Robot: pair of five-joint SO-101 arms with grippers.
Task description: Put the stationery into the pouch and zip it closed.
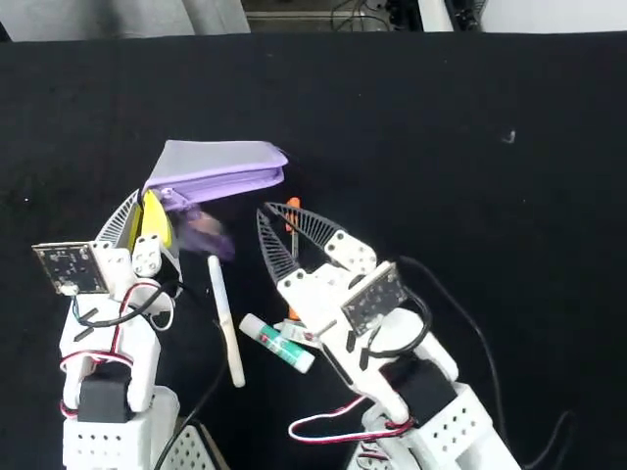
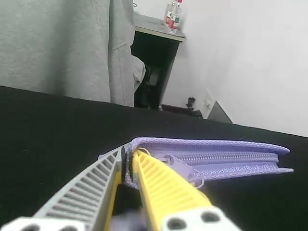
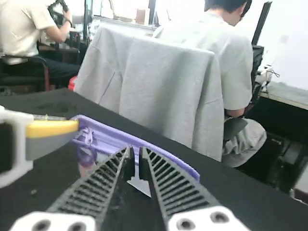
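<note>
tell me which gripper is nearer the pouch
Left. The left gripper is shut on a corner of the pouch; the right gripper is close beside its long edge, apart from it, by the orange pen.

A black table (image 1: 490, 147) carries a purple pouch (image 1: 220, 166) left of its middle. Toward the near edge lie a white pen (image 1: 225, 318), glue stick (image 1: 279, 343) and orange pen (image 1: 292, 220).
</note>
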